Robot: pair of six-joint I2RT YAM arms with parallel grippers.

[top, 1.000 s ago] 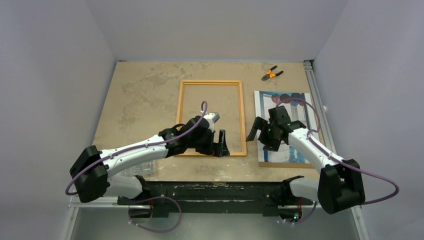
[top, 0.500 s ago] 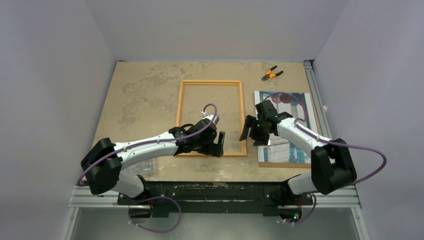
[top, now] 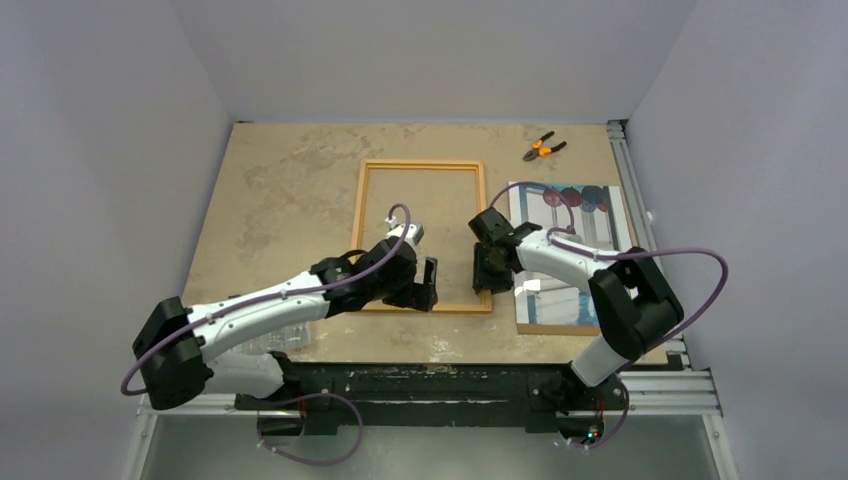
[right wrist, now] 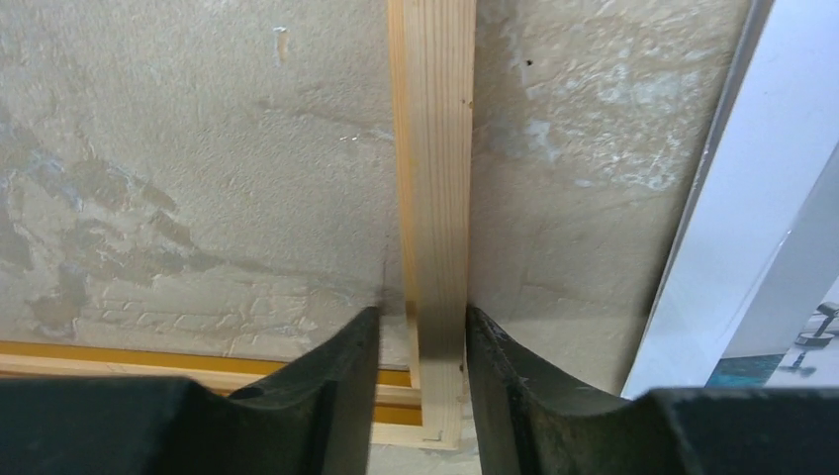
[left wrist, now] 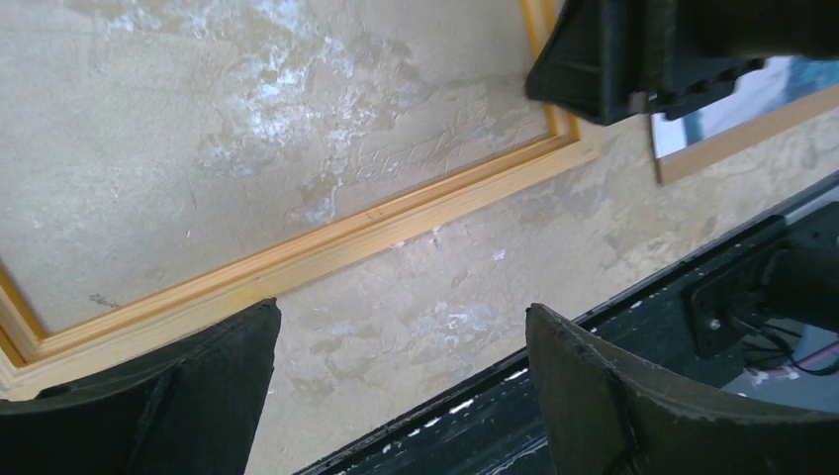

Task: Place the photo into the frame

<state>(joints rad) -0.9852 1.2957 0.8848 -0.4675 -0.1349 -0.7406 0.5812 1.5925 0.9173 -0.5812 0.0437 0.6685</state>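
The frame [top: 420, 163] lies flat mid-table, orange-edged, with pale wood showing on its rails. To its right the photo [top: 590, 250] rests on a brown board [top: 560, 329]. My right gripper [top: 490, 275] sits at the frame's right rail near the near corner. In the right wrist view the gripper [right wrist: 420, 312] has closed in on that rail [right wrist: 432, 148], one finger on each side; the photo's white border [right wrist: 752, 228] lies just beyond. My left gripper [top: 428, 285] hovers over the frame's near rail [left wrist: 297, 257]; its jaws [left wrist: 404, 307] stand wide open and hold nothing.
Orange-handled pliers [top: 543, 148] lie at the back right. A clear sheet [top: 275, 340] shows under the left arm near the table's front edge. The black mounting rail [top: 430, 385] runs along the near edge, and metal track [top: 640, 230] borders the right side.
My right gripper has swung left off the photo to the frame's right rail, and its jaws have narrowed around it. The left gripper drifted slightly left, still open.
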